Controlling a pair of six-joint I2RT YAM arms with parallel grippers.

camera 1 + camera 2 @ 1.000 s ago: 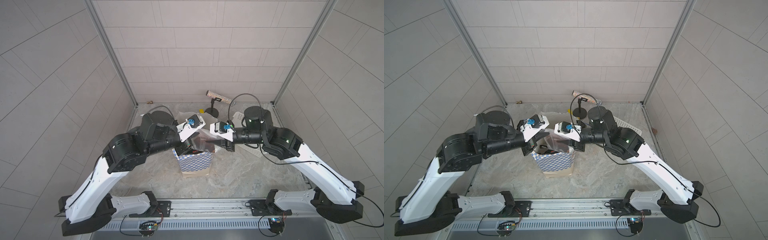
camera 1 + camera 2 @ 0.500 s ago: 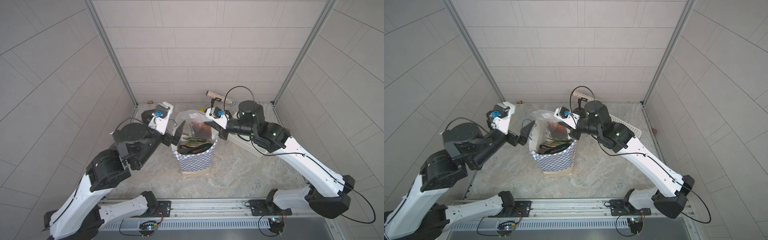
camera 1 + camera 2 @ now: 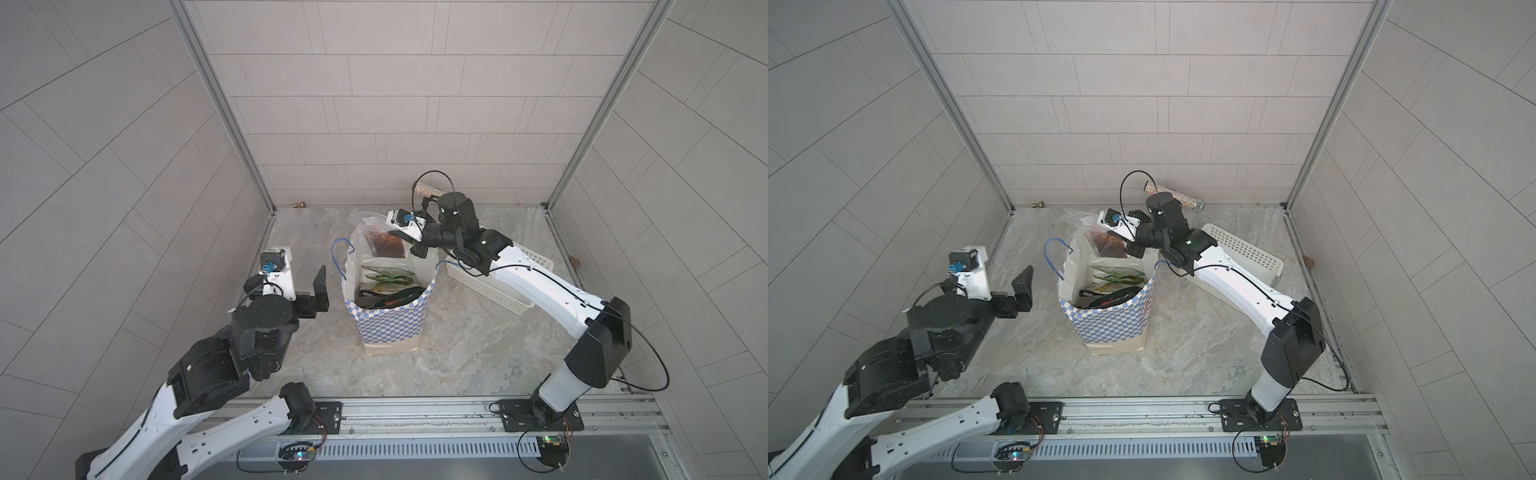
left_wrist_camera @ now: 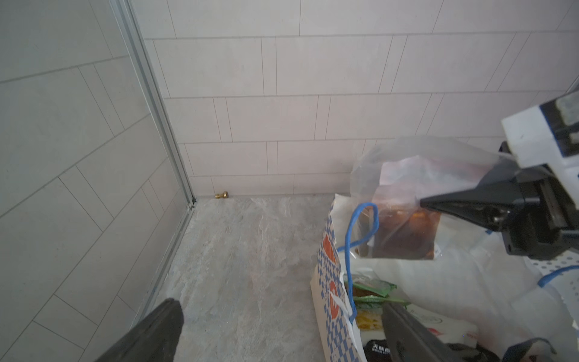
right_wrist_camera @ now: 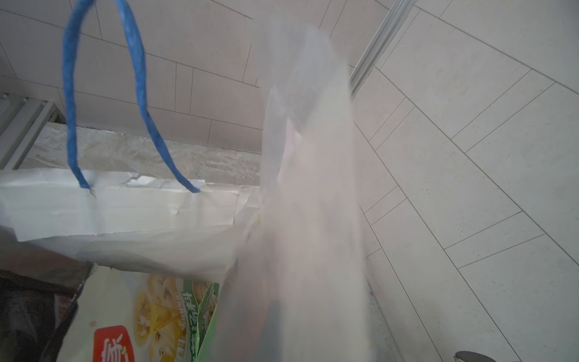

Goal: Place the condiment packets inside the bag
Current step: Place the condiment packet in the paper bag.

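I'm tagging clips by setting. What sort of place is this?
Probably a robot test cell, not a kitchen or shop: a left arm and right arm bolted to a metal rail, tiled panel walls joined by aluminium corner posts, and a checkered bag on the marble-look tabletop.

A clear packet (image 5: 307, 188) hangs at the bag (image 5: 125, 207) mouth.
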